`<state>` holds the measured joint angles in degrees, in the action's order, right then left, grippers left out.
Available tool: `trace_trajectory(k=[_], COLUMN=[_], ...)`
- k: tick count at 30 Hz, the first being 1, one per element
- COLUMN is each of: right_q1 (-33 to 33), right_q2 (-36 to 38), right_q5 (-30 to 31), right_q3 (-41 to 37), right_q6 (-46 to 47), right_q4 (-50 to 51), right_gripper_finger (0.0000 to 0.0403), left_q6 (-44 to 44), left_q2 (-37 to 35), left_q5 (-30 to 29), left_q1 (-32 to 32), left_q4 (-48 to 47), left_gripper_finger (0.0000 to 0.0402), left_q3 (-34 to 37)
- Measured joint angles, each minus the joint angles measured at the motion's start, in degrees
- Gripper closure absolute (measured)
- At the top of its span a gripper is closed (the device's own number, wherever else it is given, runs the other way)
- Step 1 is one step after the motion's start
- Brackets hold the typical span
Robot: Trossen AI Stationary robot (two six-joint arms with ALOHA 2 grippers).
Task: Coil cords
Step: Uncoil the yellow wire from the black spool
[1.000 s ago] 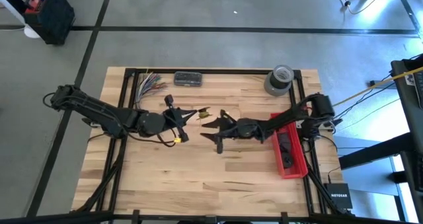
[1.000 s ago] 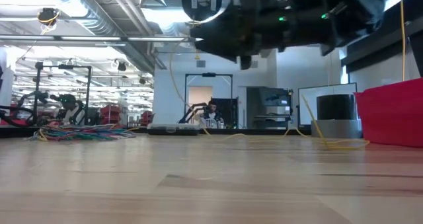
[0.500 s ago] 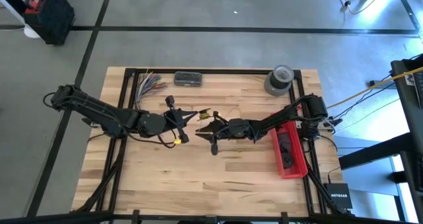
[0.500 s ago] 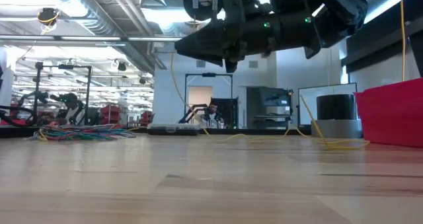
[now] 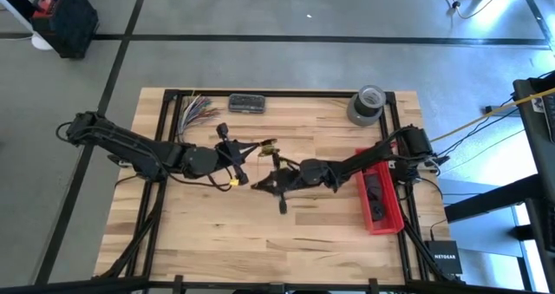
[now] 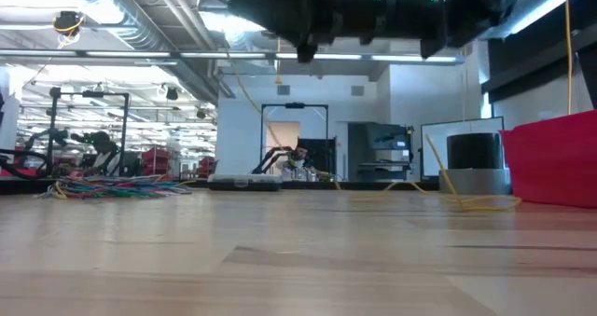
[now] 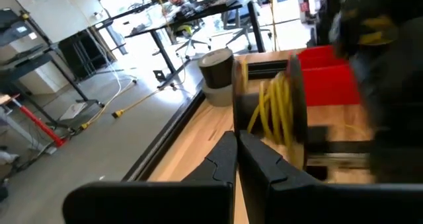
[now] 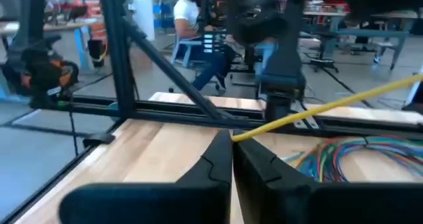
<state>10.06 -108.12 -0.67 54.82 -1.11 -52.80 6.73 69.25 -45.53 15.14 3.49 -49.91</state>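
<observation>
Thin, limp and light, the cord [image 8: 330,107] is pinched at its end by the right gripper [image 8: 231,139], while the left gripper [image 7: 236,137] is pressed together beside the coiled loops [image 7: 274,112]

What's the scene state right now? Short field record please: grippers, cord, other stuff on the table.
left gripper: shut, mid-table, facing the right one
right gripper: shut on the yellow cord, mid-table
cord: runs taut from the right fingertips; more lies loose by the tape roll
red bin: right edge of the table
multicoloured wires: far left corner
</observation>
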Motion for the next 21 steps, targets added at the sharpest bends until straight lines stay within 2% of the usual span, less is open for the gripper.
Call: trace_trajectory(k=[3, 6, 11, 13, 17, 21], right_q1=[2.29, 5.04, 8.32, 9.79, 12.28, 12.02], right_q2=[4.14, 12.37, 22.3, 26.09, 32.1, 33.86], right_q5=[1.03, 4.18, 15.28, 21.46, 32.48, 35.09], right_q3=[0.55, 0.95, 0.75, 0.75, 0.84, 0.59], right_q6=[-4.64, -9.93, -12.97, -14.02, -12.54, -3.64], right_q4=[5.45, 13.1, 28.34, 34.31, 47.37, 61.27], right_gripper_finger=[0.0397, 0.0399, 0.0397, 0.04, 0.0399, 0.0398], left_q6=[-1.26, -3.03, -2.69, -2.24, -0.25, 2.58], left_q2=[0.0, 0.05, -0.32, -0.24, -0.28, -0.43], left_q5=[-1.1, -4.18, -5.01, -4.96, -5.01, -4.83], left_q1=[-0.62, -0.97, -0.77, -0.4, 0.88, 2.87], left_q4=[-3.34, -8.67, -8.42, -9.18, -8.85, -4.01], left_gripper_finger=[0.0402, 0.0402, 0.0402, 0.0402, 0.0402, 0.0402], left_q3=[-0.1, 0.09, -0.02, 0.01, 0.07, 0.07])
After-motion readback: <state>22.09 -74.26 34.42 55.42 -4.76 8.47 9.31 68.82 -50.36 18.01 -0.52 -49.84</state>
